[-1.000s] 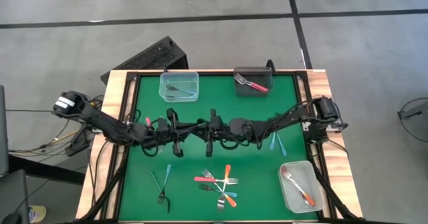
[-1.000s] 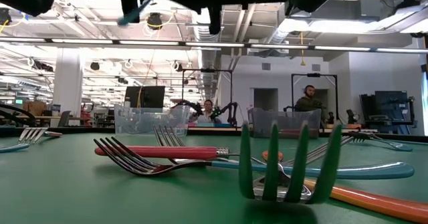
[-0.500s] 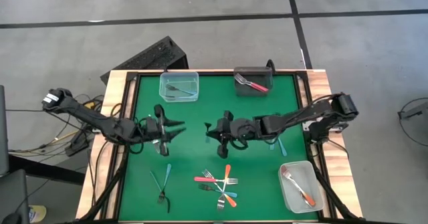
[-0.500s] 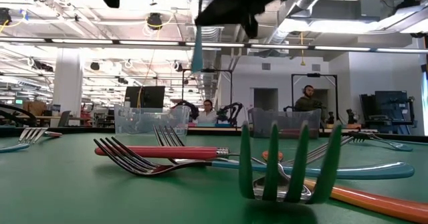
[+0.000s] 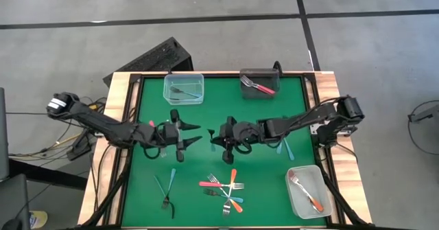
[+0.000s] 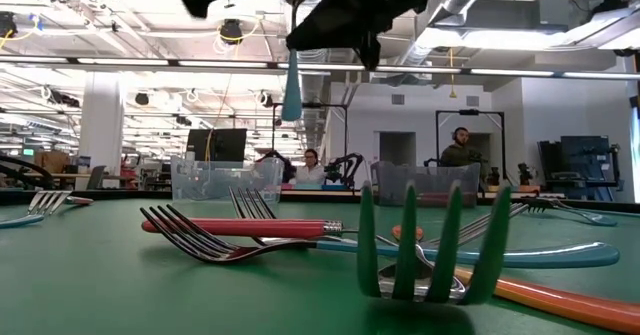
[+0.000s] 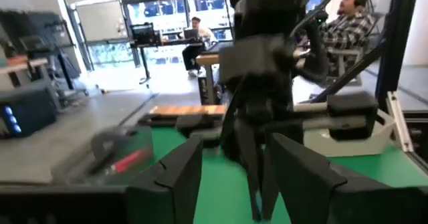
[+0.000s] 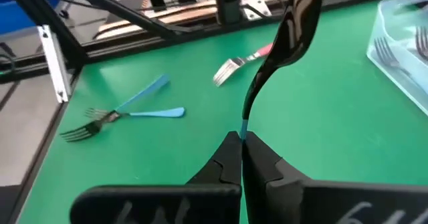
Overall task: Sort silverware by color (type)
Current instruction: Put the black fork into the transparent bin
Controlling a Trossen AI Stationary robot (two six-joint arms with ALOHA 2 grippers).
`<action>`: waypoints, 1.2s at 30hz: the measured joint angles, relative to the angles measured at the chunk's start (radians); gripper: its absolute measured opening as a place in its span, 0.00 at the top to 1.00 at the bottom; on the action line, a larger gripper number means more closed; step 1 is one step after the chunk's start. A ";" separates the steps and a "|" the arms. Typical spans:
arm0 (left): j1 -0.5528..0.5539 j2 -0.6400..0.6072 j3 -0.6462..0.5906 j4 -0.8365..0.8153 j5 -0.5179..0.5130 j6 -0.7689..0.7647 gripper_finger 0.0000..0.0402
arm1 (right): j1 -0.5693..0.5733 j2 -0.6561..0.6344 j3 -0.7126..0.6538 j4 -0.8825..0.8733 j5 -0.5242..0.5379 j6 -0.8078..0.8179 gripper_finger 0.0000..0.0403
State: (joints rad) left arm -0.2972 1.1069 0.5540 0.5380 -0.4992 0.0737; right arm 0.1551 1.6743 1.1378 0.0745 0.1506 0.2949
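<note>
My right gripper hovers over the middle of the green table, shut on a blue-handled fork. The fork stands upright with its tines up. My left gripper faces it from the table's left a short way off, open, with nothing between its fingers. A heap of forks with red, orange and blue handles lies crossed on the mat near the front edge. Two more blue forks lie to its left. My right gripper pinches the fork's blue handle just below the metal neck between its two fingers. The fingers come slanting down from the table's right and lie across the fork. The fork is lifted clear, its metal end up and its handle hanging below.
A clear tub at the far left holds a blue fork. A dark tub at the far middle holds a red one, and a clear tub at the near right holds an orange one. Blue forks lie under the right arm.
My left gripper has opened and let go of the blue fork. The fork stays in my right gripper and has swung from a slant to upright, handle down.
</note>
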 joint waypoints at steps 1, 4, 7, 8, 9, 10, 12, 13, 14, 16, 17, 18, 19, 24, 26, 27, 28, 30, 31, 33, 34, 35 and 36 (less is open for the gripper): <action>0.003 0.009 0.022 -0.019 0.007 0.020 0.57 | -0.001 -0.001 0.000 -0.013 0.000 0.009 0.97; 0.017 0.045 0.088 -0.114 0.033 0.046 0.55 | -0.001 0.000 0.000 -0.028 0.000 0.012 0.97; 0.031 0.083 0.148 -0.179 0.042 0.065 0.55 | 0.000 -0.001 0.000 -0.026 0.000 0.012 0.97; 0.036 0.096 0.171 -0.193 0.042 0.074 0.55 | 0.000 -0.001 0.000 -0.030 -0.001 0.012 0.97; 0.040 0.106 0.190 -0.209 0.042 0.086 0.55 | 0.000 -0.001 0.000 -0.034 -0.001 0.012 0.97; 0.042 0.115 0.206 -0.225 0.042 0.099 0.55 | 0.000 -0.001 0.000 -0.036 -0.002 0.012 0.97; 0.047 0.135 0.237 -0.241 0.042 0.120 0.57 | 0.000 -0.001 0.000 -0.041 -0.002 0.012 0.97; 0.047 0.140 0.247 -0.249 0.042 0.129 0.59 | 0.001 -0.001 0.000 -0.044 -0.002 0.013 0.97; 0.047 0.141 0.256 -0.264 0.042 0.137 0.61 | 0.002 -0.001 0.000 -0.048 -0.002 0.013 0.97; 0.047 0.141 0.273 -0.290 0.042 0.153 0.67 | 0.008 -0.001 0.000 -0.052 -0.002 0.014 0.97; 0.047 0.140 0.278 -0.307 0.040 0.155 0.70 | 0.009 -0.001 0.000 -0.052 -0.002 0.013 0.97; 0.047 0.137 0.282 -0.333 0.035 0.158 0.74 | 0.010 -0.001 0.000 -0.056 -0.002 0.014 0.97; 0.047 0.134 0.285 -0.357 0.032 0.158 0.80 | 0.013 -0.001 0.000 -0.063 -0.002 0.014 0.97; 0.060 0.129 0.311 -0.443 0.098 0.151 0.98 | 0.016 -0.001 0.000 -0.077 0.001 0.011 0.97; 0.067 0.131 0.313 -0.455 0.100 0.138 0.99 | 0.016 -0.001 -0.001 -0.079 0.005 0.015 0.97; 0.069 0.132 0.313 -0.456 0.088 0.130 0.99 | 0.015 -0.001 -0.001 -0.077 0.008 0.015 0.96; 0.070 0.129 0.313 -0.458 0.069 0.127 1.00 | 0.015 0.000 -0.001 -0.072 0.010 0.015 0.95; 0.071 0.117 0.313 -0.464 -0.002 0.127 1.00 | 0.014 0.000 -0.001 -0.058 0.025 0.015 0.91; 0.074 0.110 0.313 -0.472 -0.057 0.124 1.00 | 0.015 -0.001 0.000 -0.053 0.043 0.016 0.88; 0.089 0.088 0.309 -0.493 -0.155 0.090 1.00 | 0.020 -0.010 0.001 -0.059 0.090 0.040 0.82; 0.103 0.069 0.299 -0.492 -0.185 0.056 1.00 | 0.025 -0.017 0.000 -0.071 0.124 0.057 0.79; 0.122 0.045 0.279 -0.479 -0.196 0.022 1.00 | 0.031 -0.019 0.000 -0.072 0.159 0.078 0.76; 0.144 0.018 0.250 -0.454 -0.206 -0.008 1.00 | 0.039 -0.022 0.000 -0.064 0.185 0.093 0.74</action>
State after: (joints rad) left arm -0.1535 1.1246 0.8037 0.0837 -0.7052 0.0657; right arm 0.1939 1.6527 1.1376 0.0110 0.3354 0.3878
